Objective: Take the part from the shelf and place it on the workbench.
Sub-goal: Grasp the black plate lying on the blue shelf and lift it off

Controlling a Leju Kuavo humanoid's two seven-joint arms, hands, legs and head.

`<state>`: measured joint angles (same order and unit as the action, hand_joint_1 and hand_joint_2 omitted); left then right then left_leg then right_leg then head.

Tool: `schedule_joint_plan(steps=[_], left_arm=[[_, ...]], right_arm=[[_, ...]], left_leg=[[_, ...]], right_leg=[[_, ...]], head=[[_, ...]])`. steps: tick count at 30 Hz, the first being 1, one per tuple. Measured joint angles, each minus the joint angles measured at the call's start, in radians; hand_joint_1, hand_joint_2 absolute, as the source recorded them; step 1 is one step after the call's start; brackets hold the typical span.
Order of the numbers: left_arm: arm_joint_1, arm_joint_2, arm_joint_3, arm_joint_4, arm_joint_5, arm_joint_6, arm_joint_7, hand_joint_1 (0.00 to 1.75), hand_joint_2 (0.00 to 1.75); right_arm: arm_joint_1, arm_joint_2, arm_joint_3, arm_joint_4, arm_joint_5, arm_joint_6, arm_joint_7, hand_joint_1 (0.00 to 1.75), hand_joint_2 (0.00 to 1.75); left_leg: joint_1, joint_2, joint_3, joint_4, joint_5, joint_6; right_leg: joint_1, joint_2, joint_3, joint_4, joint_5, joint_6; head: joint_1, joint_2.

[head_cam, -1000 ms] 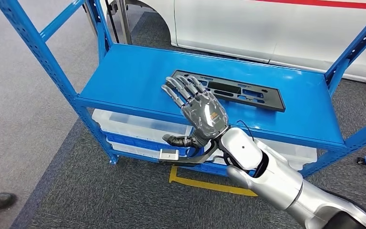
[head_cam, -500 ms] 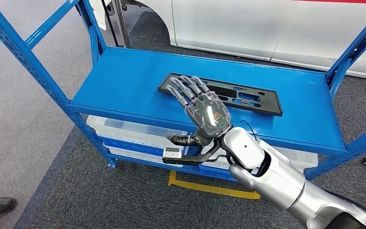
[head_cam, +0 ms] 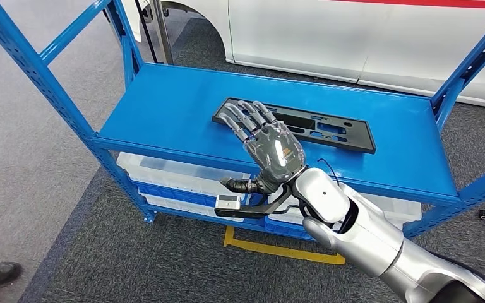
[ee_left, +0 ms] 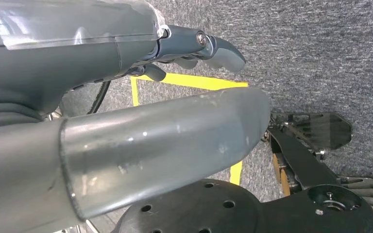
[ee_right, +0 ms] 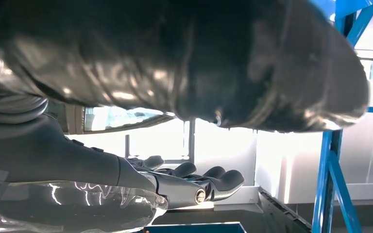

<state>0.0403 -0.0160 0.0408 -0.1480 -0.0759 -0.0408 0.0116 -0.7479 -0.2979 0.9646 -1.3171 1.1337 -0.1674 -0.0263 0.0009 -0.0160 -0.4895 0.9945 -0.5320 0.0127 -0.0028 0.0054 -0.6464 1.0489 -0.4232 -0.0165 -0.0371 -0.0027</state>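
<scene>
With nothing held and fingers spread, the right hand (head_cam: 270,148) is poised over the ten o'clock end of the black part (head_cam: 295,124) on the blue shelf (head_cam: 164,107), which could be nudged away by an off-centre grasp.

One black part (head_cam: 303,123), one blue shelf (head_cam: 164,107) — perhaps two clear bins (head_cam: 183,170) beneath.

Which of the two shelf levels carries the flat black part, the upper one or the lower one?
The upper shelf carries the black part, lying flat beside the right hand. The lower level holds pale plastic bins instead.
</scene>
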Motion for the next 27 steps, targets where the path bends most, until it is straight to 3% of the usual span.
schedule_joint_plan(steps=[5, 8, 10, 12, 13, 14, 15, 17, 19, 22, 24, 25, 27], left_arm=[[0.0, 0.0, 0.0, 0.0, 0.001, 0.0, 0.002, 0.0, 0.0], [0.0, -0.001, 0.0, 0.001, 0.001, 0.001, 0.003, 0.0, 0.0], [0.0, -0.002, 0.0, 0.001, 0.001, 0.001, 0.003, 0.0, 0.0], [0.0, -0.003, 0.0, 0.001, 0.001, 0.002, 0.003, 0.0, 0.0], [0.0, -0.003, -0.001, 0.001, 0.002, 0.002, 0.003, 0.0, 0.0], [0.0, -0.004, -0.001, 0.001, 0.003, 0.002, 0.003, 0.0, 0.0], [0.001, -0.004, -0.001, 0.001, 0.004, 0.002, 0.003, 0.0, 0.0], [0.002, -0.004, -0.001, 0.001, 0.006, 0.002, 0.003, 0.0, 0.0], [0.002, -0.003, -0.001, 0.002, 0.007, 0.002, 0.003, 0.0, 0.0], [-0.001, -0.004, -0.002, 0.002, 0.012, 0.004, 0.003, 0.0, 0.0], [-0.002, -0.005, -0.002, 0.002, 0.017, 0.004, 0.003, 0.0, 0.0], [-0.003, -0.006, -0.002, 0.002, 0.018, 0.005, 0.002, 0.0, 0.0], [-0.003, -0.006, -0.002, 0.002, 0.019, 0.005, 0.002, 0.0, 0.0]], right_arm=[[0.0, 0.004, -0.001, 0.0, -0.002, 0.001, -0.002, 0.0, 0.0], [-0.002, 0.005, -0.005, 0.0, -0.002, 0.002, -0.003, 0.0, 0.0], [-0.004, 0.005, -0.009, 0.001, -0.003, 0.003, -0.003, 0.0, 0.0], [0.0, 0.005, -0.01, 0.003, -0.003, 0.004, -0.004, 0.0, 0.0], [0.002, 0.005, -0.01, 0.005, -0.003, 0.004, -0.005, 0.0, 0.0], [0.004, 0.005, -0.01, 0.007, -0.003, 0.004, -0.005, 0.0, 0.0], [0.005, 0.005, -0.01, 0.009, -0.003, 0.004, -0.006, 0.0, 0.0], [0.004, 0.005, -0.01, 0.011, -0.003, 0.004, -0.006, 0.0, 0.0], [0.004, 0.005, -0.01, 0.013, -0.003, 0.005, -0.007, 0.0, 0.0], [0.005, 0.006, -0.012, 0.015, -0.004, 0.006, -0.009, 0.0, 0.0], [0.003, 0.006, -0.013, 0.015, -0.005, 0.006, -0.009, 0.0, 0.0], [0.002, 0.006, -0.014, 0.015, -0.005, 0.006, -0.009, 0.0, 0.0], [0.002, 0.006, -0.014, 0.016, -0.005, 0.007, -0.009, 0.0, 0.0]], left_leg=[[-0.003, 0.0, 0.0, 0.002, 0.0, 0.002], [0.0, 0.003, 0.02, -0.031, 0.021, 0.023], [0.007, 0.007, 0.039, -0.061, 0.037, 0.032], [0.008, 0.009, 0.041, -0.063, 0.036, 0.035], [0.009, 0.009, 0.042, -0.06, 0.032, 0.033], [0.011, 0.008, 0.044, -0.056, 0.026, 0.029], [0.015, 0.007, 0.047, -0.049, 0.018, 0.023], [0.021, 0.004, 0.049, -0.028, -0.006, 0.005], [0.023, 0.002, 0.04, -0.003, -0.029, -0.012], [0.025, 0.003, 0.038, 0.001, -0.041, -0.028], [0.027, 0.007, 0.027, 0.036, -0.063, -0.036], [0.028, 0.009, 0.003, 0.084, -0.086, -0.039], [0.028, 0.011, -0.078, 0.222, -0.137, -0.043]], right_leg=[[-0.003, 0.0, 0.002, -0.004, 0.003, 0.004], [-0.004, 0.0, 0.008, -0.014, 0.004, 0.02], [-0.004, 0.0, -0.021, 0.052, -0.034, 0.022], [-0.011, 0.0, -0.085, 0.174, -0.08, 0.028], [-0.017, 0.0, -0.111, 0.216, -0.087, 0.032], [-0.023, -0.001, -0.121, 0.226, -0.075, 0.038], [-0.029, -0.002, -0.11, 0.197, -0.046, 0.043], [-0.035, -0.004, -0.06, 0.089, 0.01, 0.053], [-0.033, 0.0, -0.031, 0.029, 0.015, 0.048], [-0.027, 0.003, -0.033, 0.032, -0.006, 0.025], [-0.028, 0.002, -0.024, 0.027, -0.012, 0.011], [-0.029, 0.0, -0.018, 0.024, -0.014, 0.006], [-0.026, -0.004, -0.012, 0.023, -0.019, 0.0]], head=[[0.0, 0.0], [0.0, 0.0], [0.001, 0.0], [0.001, 0.0], [0.001, 0.0], [0.001, 0.0], [0.001, 0.0], [0.002, 0.0], [0.002, 0.0], [0.001, 0.0], [0.001, 0.0], [0.001, 0.0], [0.001, 0.0]])
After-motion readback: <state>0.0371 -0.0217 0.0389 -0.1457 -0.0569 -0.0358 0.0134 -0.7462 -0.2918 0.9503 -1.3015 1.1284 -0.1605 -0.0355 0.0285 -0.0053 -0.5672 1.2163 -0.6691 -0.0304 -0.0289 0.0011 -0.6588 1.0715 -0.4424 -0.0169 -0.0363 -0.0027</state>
